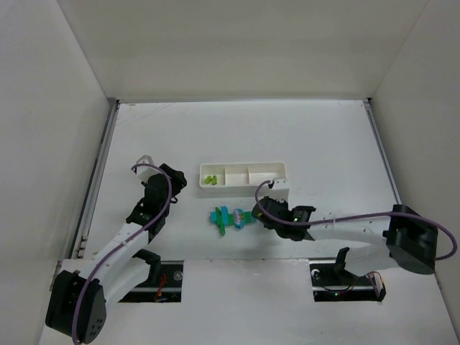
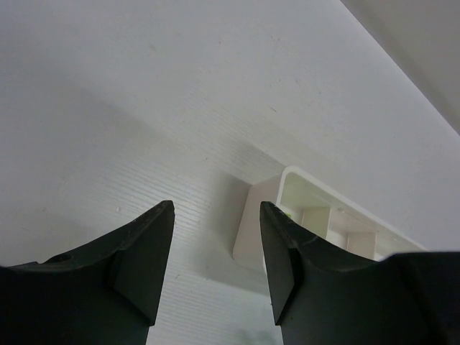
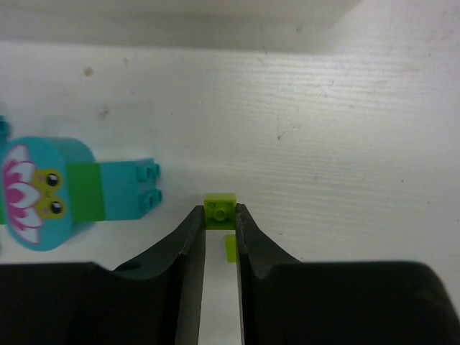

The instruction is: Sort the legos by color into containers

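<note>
Yellow-green brick (image 3: 220, 205) seems pinched between tips of the right tool (image 3: 219, 213).

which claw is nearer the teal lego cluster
Right. The right claw, pinching a yellow-green brick, is just beside the cluster; the left claw sits by the tray's left end.

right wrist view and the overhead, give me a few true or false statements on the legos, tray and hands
1. The right hand is shut on a yellow-green brick. True.
2. The left hand holds a cyan brick. False: it is open and empty.
3. The yellow-green bricks in the tray lie in its left-end compartment, seen from overhead. True.
4. The cyan and green cluster sits inside the tray. False: it lies on the table, on the near side of the tray.
</note>
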`<action>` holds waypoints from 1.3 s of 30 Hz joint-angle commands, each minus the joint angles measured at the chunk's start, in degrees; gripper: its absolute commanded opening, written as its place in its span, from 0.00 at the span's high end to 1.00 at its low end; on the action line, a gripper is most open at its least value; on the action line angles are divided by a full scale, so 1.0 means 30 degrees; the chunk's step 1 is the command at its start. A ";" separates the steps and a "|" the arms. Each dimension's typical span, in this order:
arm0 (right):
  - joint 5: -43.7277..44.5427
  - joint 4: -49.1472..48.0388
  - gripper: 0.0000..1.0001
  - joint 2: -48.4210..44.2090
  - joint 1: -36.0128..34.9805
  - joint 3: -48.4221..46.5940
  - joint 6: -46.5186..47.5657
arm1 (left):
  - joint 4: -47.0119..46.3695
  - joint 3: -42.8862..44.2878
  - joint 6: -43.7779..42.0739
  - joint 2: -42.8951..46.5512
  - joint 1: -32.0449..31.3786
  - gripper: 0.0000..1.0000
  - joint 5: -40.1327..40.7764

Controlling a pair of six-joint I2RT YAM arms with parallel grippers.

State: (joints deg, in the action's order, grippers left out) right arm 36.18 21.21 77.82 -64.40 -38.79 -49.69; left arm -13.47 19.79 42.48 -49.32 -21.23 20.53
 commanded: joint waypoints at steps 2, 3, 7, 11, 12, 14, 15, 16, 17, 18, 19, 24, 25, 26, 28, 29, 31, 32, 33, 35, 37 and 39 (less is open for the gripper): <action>0.0744 -0.1761 0.82 -0.1274 0.0359 -0.1891 0.1615 | -0.0460 0.0346 -0.0185 0.0121 0.0091 0.52 0.0011; 0.0190 -0.2667 0.82 -0.0896 0.0504 -0.2418 0.2551 | -0.0373 0.0346 -0.0185 0.0209 0.0091 0.52 0.0011; -0.2328 -0.6270 0.82 0.2028 0.1090 -0.5665 0.5045 | 0.0300 0.0288 -0.0214 0.1115 0.0179 0.52 0.0098; -0.3914 -0.7480 0.82 0.5662 0.1822 -0.9182 0.6132 | 0.1179 -0.0034 -0.0126 0.2170 0.0354 0.52 0.0186; -0.4120 -0.7452 0.82 0.6541 0.1998 -1.0061 0.6453 | 0.1355 -0.0122 -0.0097 0.2346 0.0413 0.52 0.0157; -0.4413 -0.7364 0.81 0.8007 0.2321 -1.1528 0.6981 | 0.1649 -0.0268 -0.0068 0.2640 0.0530 0.52 0.0099; -0.4531 -0.7335 0.81 0.8653 0.2438 -1.2144 0.7129 | 0.1679 -0.0356 -0.0039 0.2699 0.0560 0.52 0.0069; -0.4619 -0.7160 0.81 0.9355 0.2555 -1.2817 0.7217 | 0.1679 -0.0415 -0.0039 0.2700 0.0618 0.52 0.0011; -0.4649 -0.6985 0.80 0.9826 0.2644 -1.3230 0.7189 | 0.1679 -0.0445 -0.0039 0.2729 0.0619 0.52 0.0011; -0.4649 -0.6838 0.78 1.0208 0.2702 -1.3553 0.7131 | 0.1708 -0.0445 -0.0010 0.2729 0.0619 0.52 0.0011; -0.4649 -0.6749 0.73 1.0415 0.2732 -1.3759 0.7101 | 0.1737 -0.0445 -0.0009 0.2729 0.0590 0.52 0.0011; -0.4590 -0.7041 0.53 0.9630 0.2965 -1.3499 0.7043 | 0.2001 -0.0299 -0.0039 0.2729 0.0327 0.52 0.0011; -0.4591 -0.7128 0.52 0.9249 0.3025 -1.3323 0.7013 | 0.2030 -0.0211 -0.0039 0.2729 0.0239 0.53 0.0011; -0.4533 -0.7245 0.51 0.8839 0.3112 -1.3061 0.7013 | 0.2060 -0.0123 -0.0097 0.2700 0.0093 0.53 0.0011; -0.4357 -0.7421 0.51 0.7815 0.3404 -1.2213 0.7013 | 0.2060 0.0139 -0.0214 0.2613 -0.0433 0.55 0.0011; -0.4124 -0.7422 0.53 0.7113 0.3638 -1.1599 0.6926 | 0.2060 0.0315 -0.0330 0.2525 -0.0871 0.56 0.0011; -0.3364 -0.7422 0.62 0.5445 0.4340 -0.9874 0.6488 | 0.1885 0.0929 -0.0826 0.2146 -0.2332 0.59 -0.0106; -0.2925 -0.7422 0.68 0.4479 0.4808 -0.8792 0.6196 | 0.1797 0.1367 -0.1236 0.1766 -0.3384 0.60 -0.0078; -0.2399 -0.7422 0.76 0.3165 0.5450 -0.7360 0.5642 | 0.1622 0.2010 -0.1878 0.1066 -0.4932 0.61 0.0039; -0.1810 -0.7452 0.84 0.1142 0.6622 -0.5102 0.4530 | 0.1359 0.3064 -0.3020 -0.0309 -0.7307 0.62 0.0273; -0.1633 -0.7452 0.88 -0.1291 0.8204 -0.2405 0.3181 | 0.1531 0.4674 -0.4222 -0.2358 -0.9915 0.62 0.0507; -0.1690 -0.7452 0.88 -0.2993 0.9581 -0.0382 0.2213 | 0.1853 0.6488 -0.5219 -0.4845 -1.2638 0.64 0.0887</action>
State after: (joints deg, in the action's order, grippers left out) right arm 28.47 -0.51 73.91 -39.05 -46.52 -36.64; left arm -6.83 32.08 33.95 -57.34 -50.96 21.65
